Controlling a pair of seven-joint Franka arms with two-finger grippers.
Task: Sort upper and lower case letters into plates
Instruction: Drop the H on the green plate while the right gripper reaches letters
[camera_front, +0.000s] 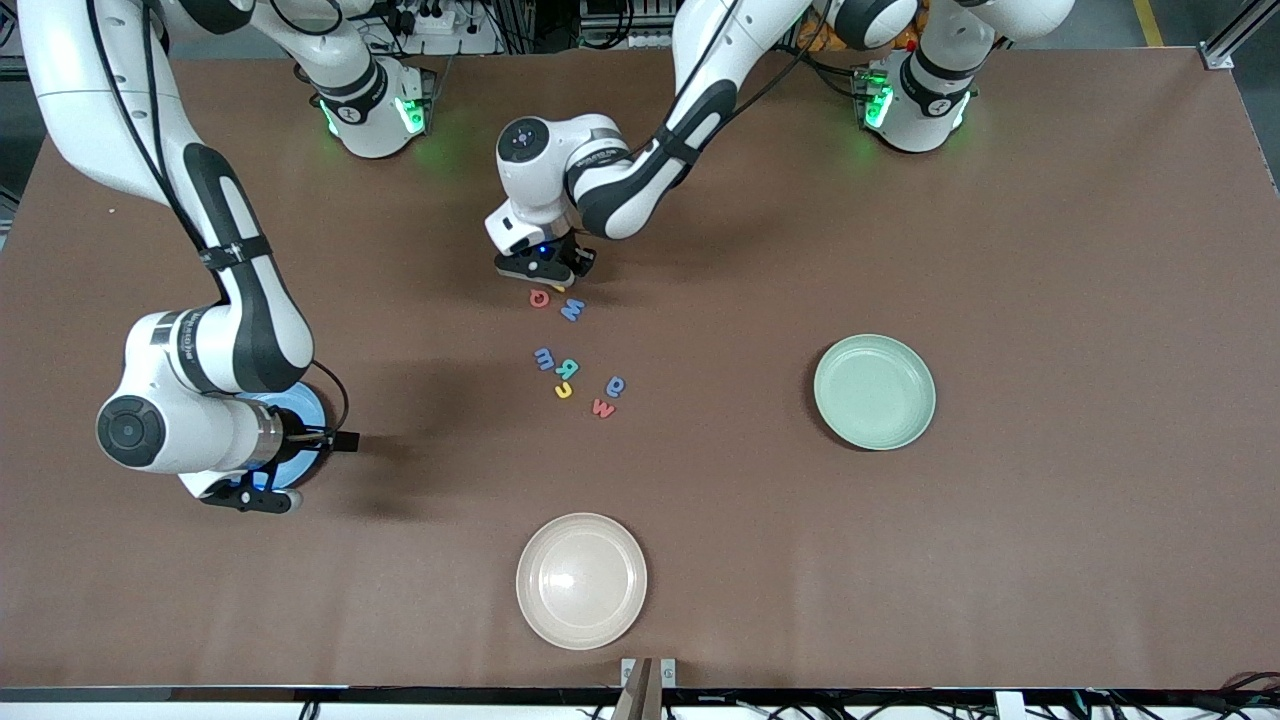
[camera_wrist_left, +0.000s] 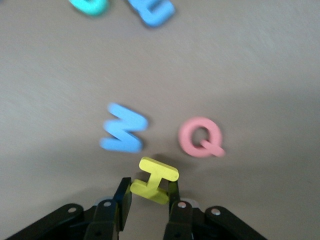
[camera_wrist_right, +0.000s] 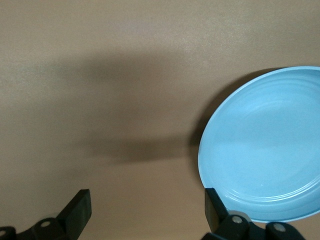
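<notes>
Left claw (camera_wrist_left: 149, 196) clamps yellow H (camera_wrist_left: 154, 179); blue M (camera_wrist_left: 123, 134), pink Q (camera_wrist_left: 200, 137) beside.

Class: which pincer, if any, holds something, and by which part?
The left pincer grips the yellow H by one side leg. The right pincer holds nothing.

Eight letters, as far as the front view lets me count: a yellow one (camera_wrist_left: 154, 180) in the left claw (camera_wrist_left: 149, 195), red (camera_front: 539, 297) and blue (camera_front: 572, 309) beside that claw, five more (camera_front: 575, 378) near it. Three plates: blue (camera_wrist_right: 265, 145) under the right claw (camera_wrist_right: 147, 210), green (camera_front: 874, 392), cream (camera_front: 581, 580)
</notes>
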